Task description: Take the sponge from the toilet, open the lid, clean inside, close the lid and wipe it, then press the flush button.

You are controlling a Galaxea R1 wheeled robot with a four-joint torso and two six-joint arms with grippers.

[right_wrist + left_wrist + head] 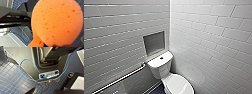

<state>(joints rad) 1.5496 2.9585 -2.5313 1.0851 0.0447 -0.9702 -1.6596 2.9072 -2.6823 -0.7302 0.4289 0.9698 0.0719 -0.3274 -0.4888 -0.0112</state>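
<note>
The white toilet [166, 72] stands in the corner of the tiled walls, low in the head view. Its lid [178, 85] lies down over the bowl. A dark round flush button [161, 58] sits on top of the boxy tank [159, 67]. The orange-red sponge [56, 22] looms large and close in the right wrist view, with my right gripper shut on it, held above the blue floor. The left wrist view looks down past my own base at the floor, and nothing is in the left gripper.
A metal grab bar [121, 78] runs along the left wall beside the tank. A grey niche [154, 43] is set in the wall above the tank. A blue cable [27, 68] loops over my base above the blue tiled floor [11, 80]. A floor drain [82, 39] shows nearby.
</note>
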